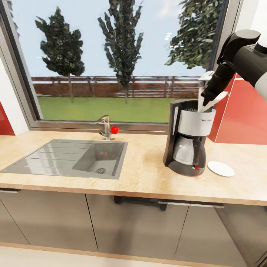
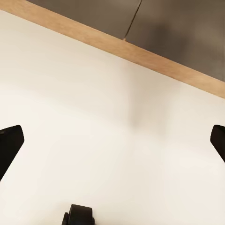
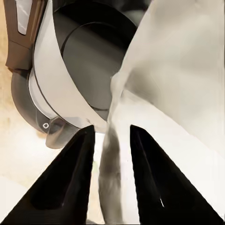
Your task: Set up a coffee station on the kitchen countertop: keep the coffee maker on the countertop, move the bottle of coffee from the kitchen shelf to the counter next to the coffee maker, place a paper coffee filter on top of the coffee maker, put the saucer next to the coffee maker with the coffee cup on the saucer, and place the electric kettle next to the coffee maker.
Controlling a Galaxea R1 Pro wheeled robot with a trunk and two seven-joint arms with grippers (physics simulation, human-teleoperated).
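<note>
Right tool point(image 1: 208, 97) pinching thin, floppy paper filter point(image 1: 205, 104) by an edge, over coffee maker point(image 1: 187, 137); saucer point(image 1: 220, 168) at its 4 o'clock on bench point(image 1: 144, 174); left tool point(image 2: 112, 145) spread wide, empty.

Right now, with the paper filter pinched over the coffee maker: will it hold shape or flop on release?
Probably floppy: the paper coffee filter creases where the right gripper pinches it. Likely very light, so it may cling or shift on release. It leans from the coffee maker top opening, so it might tip rather than settle.

Bright daylight from window point(image 1: 111, 63), soft shadows, slightly blurry renders
</note>
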